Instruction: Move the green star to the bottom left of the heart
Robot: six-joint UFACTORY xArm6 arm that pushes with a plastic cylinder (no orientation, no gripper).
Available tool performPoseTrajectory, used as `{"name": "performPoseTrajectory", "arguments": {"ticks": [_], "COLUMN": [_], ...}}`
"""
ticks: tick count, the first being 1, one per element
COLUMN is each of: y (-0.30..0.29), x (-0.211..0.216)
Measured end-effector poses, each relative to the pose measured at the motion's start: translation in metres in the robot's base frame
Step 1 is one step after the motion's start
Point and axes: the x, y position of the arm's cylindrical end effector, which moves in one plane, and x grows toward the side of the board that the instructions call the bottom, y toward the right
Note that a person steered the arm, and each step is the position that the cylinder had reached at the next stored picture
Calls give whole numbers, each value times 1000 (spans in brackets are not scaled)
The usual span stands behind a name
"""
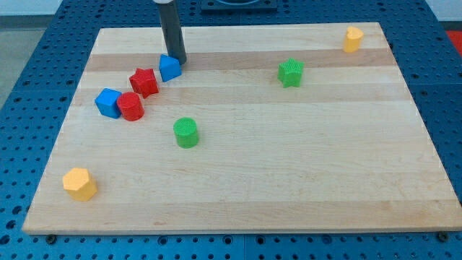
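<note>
My tip [177,61] sits near the view's top left of the wooden board [238,195], touching or just beside the upper right edge of a small blue block [170,68], shape unclear. It's a plain rod, no jaws, so nothing to spread or pinch; it holds nothing, only presses down at the board.

Green star [291,73] lies well apart from my tip, off to the view's right and a bit lower, in the upper right-centre of the board. Nothing lies between them.

Heart: unclear which block it is. The yellow block [352,40] at the view's top right corner may be it, too small to tell. It is up and right of the green star.

Other blocks: red star [144,82] just below-left of the small blue block, about touching. Red cylinder [131,106] below-left of that, touching a blue cube-like block [108,102] on its left. Green cylinder [186,133] near board centre-left, alone. Yellow hexagon-like block [79,183] near the view's bottom left corner, alone.

Board rests on a blue perforated table [29,43].
</note>
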Motion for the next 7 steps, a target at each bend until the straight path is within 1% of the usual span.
{"name": "performPoseTrajectory", "arguments": {"ticks": [4, 6, 7], "y": [-40, -46, -46], "x": [42, 44, 35]}}
